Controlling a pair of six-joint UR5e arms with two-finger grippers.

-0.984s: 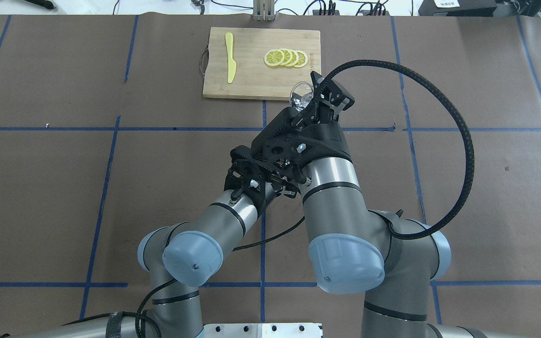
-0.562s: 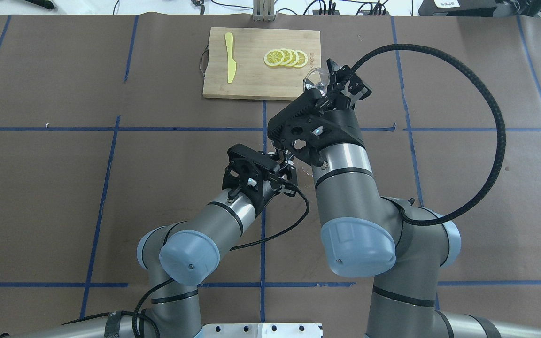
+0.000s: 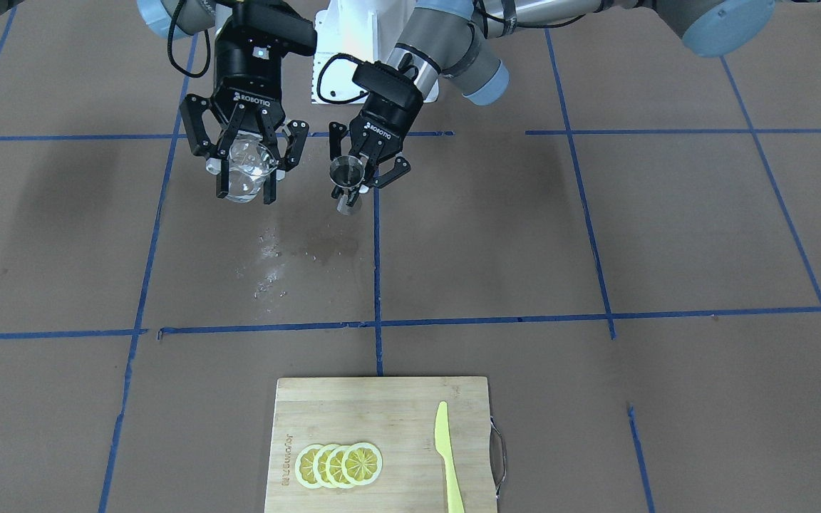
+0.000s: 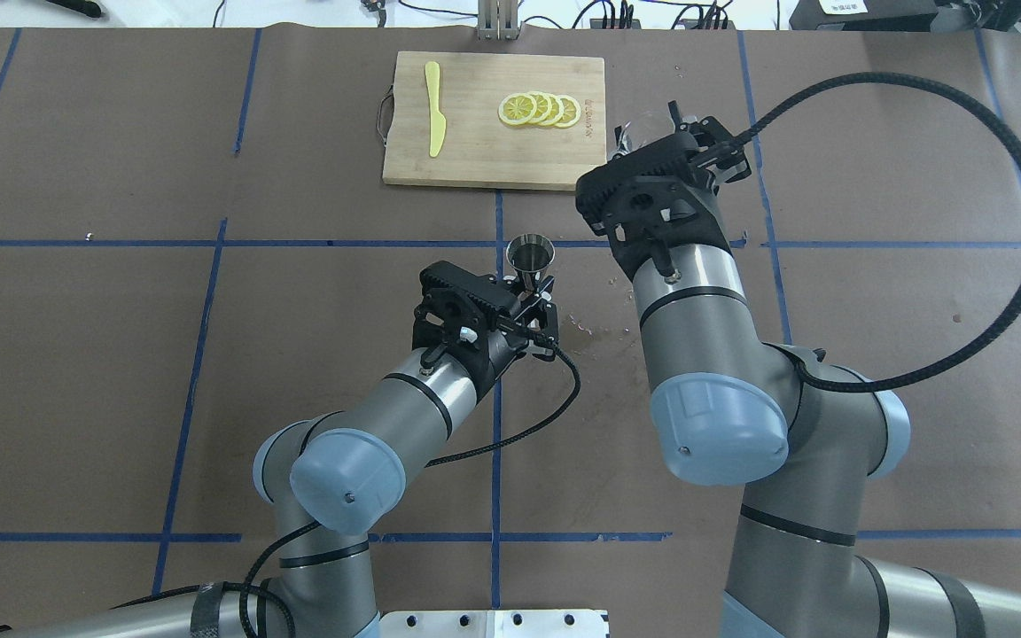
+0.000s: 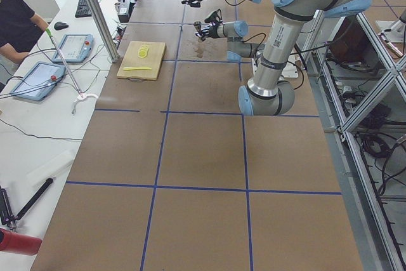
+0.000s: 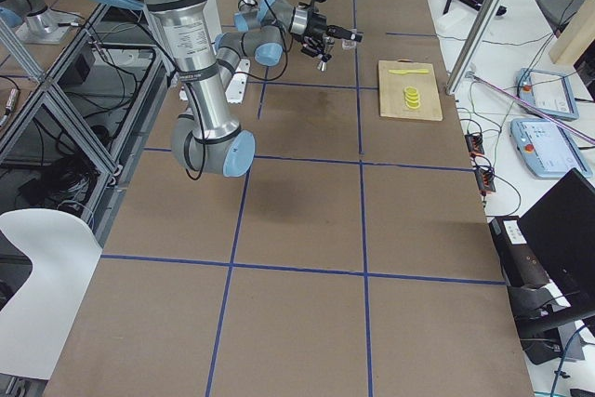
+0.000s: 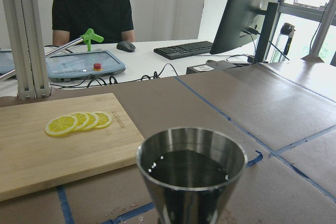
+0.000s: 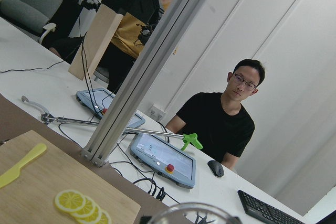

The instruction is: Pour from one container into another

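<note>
Several droplets [image 3: 269,255] spot the brown table [image 3: 524,235] near right gripper [image 3: 244,194] clamping glass cup [image 3: 243,168] and left gripper [image 3: 355,187] clamping jigger [image 3: 345,177].

jigger [image 7: 191,167] is polished steel, mirror-shiny, smooth rim; glass cup [image 3: 243,169] is clear and glossy. tabletop [image 4: 76,354] wears matt brown paper with blue tape lines. at 12 o'clock in the overhead view the cutting board [image 4: 475,151] is pale grainy wood, and the knife [image 4: 434,111] looks like smooth yellow plastic
</note>
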